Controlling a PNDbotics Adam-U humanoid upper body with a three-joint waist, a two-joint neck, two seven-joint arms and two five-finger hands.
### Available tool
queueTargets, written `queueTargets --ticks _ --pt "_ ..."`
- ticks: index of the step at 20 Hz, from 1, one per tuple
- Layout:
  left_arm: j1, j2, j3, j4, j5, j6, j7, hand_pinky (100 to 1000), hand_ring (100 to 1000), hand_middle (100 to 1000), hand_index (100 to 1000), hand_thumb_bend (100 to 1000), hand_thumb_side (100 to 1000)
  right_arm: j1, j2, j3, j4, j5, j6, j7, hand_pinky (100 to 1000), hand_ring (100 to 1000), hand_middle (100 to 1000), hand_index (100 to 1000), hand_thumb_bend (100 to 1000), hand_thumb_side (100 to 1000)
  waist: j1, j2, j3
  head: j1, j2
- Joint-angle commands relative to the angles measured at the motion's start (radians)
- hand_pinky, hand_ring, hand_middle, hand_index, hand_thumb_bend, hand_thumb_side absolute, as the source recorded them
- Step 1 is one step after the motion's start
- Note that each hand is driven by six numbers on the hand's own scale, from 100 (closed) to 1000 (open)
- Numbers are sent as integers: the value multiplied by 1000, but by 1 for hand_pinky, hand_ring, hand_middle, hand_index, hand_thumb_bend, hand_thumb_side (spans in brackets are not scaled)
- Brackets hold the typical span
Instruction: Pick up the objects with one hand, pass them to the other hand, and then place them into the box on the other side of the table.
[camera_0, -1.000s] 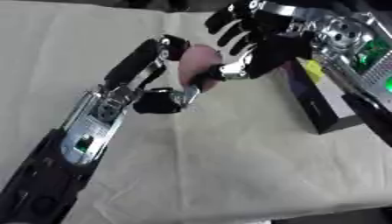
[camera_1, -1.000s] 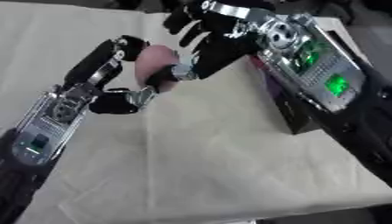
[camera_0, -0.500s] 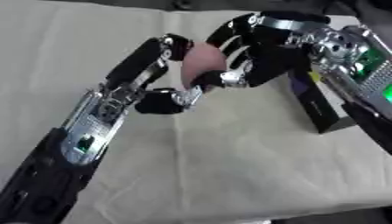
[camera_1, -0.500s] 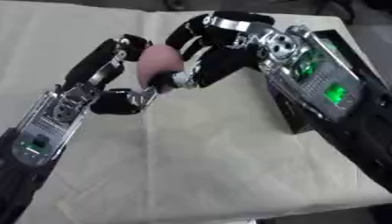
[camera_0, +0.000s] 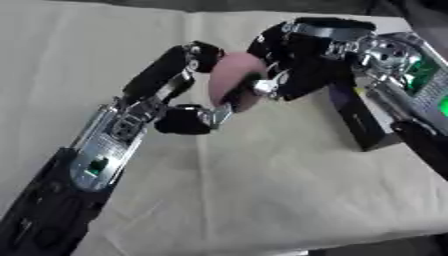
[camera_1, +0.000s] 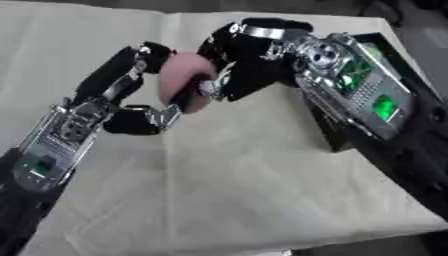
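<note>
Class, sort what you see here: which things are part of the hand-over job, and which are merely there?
Part of the job:
- pink object, held between both hands
- left hand
- right hand
- dark box at the table's right side

Merely there:
- cream cloth covering the table

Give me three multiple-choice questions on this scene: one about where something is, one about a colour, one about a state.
1. Where is the box?
A. right side of the table
B. left side
C. near edge, centre

2. What colour is the object between the hands?
A. green
B. pink
C. yellow

3. What is the state of the object?
A. lying on the cloth
B. inside the box
C. held above the table by both hands

Answers:
1 A: the dark box stands on the right.
2 B: the rounded object is pink.
3 C: the left hand and right hand both curl round it, above the cloth.
</note>
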Motion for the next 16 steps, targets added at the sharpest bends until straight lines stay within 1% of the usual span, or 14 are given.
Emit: queueTargets --ticks 1,3,5,7,8,9,10,11,12,13,14,16 --pt "-12 -6 -5 -21 -4 -7 -3 741 597 465 416 100 543 -7 -32 -18 -9 -8 -15 7 681 617 433 524 104 100 -5 2 -3 -6 5" --pt "-11 -8 -6 -19 -4 -7 -3 741 597 466 422 100 565 -6 -31 -19 -9 -7 -20 11 674 597 395 496 100 100 -4 3 -4 -7 5" --pt "-10 -10 -5 -16 0 -1 2 743 597 469 455 100 552 -5 -30 -19 -9 -2 -23 13 669 585 383 487 100 100 -4 3 -6 -7 5" --pt "-8 -11 -3 -11 5 15 10 747 601 480 511 100 528 -2 -30 -21 -9 3 -23 13 664 576 375 480 114 100 -4 3 -7 -7 5" --pt "-6 -11 -2 -7 7 25 15 751 608 495 551 100 528 -1 -30 -23 -9 4 -23 11 662 573 373 477 119 100 -4 3 -7 -7 5" --pt "-5 -11 -1 -3 10 36 22 756 618 514 605 100 495 1 -30 -25 -9 4 -22 9 660 571 370 474 124 100 -4 3 -7 -7 5" --pt "-4 -12 1 0 12 47 31 760 627 526 631 100 489 2 -31 -27 -9 4 -22 6 659 569 368 473 130 100 -4 3 -7 -8 5" --pt "-3 -12 2 2 10 59 42 765 640 542 655 100 509 4 -31 -29 -9 3 -22 3 658 568 367 471 134 100 -4 2 -7 -8 5" --pt "-2 -12 3 4 4 71 53 780 671 580 709 100 624 5 -33 -30 -9 2 -22 0 656 566 364 469 140 100 -4 2 -8 -8 5" --pt "-2 -12 3 6 -6 82 64 788 696 608 744 100 717 5 -34 -32 -9 1 -22 -3 654 564 362 467 143 100 -4 2 -9 -8 5" --pt "0 -11 6 10 -18 94 76 794 717 629 772 142 787 7 -36 -35 -9 1 -22 -7 653 563 361 466 148 100 -4 1 -9 -7 5" --pt "3 -11 13 20 -46 123 104 797 734 651 794 190 848 10 -41 -40 -9 -1 -24 -15 651 561 360 464 152 100 -4 0 -11 -6 5"
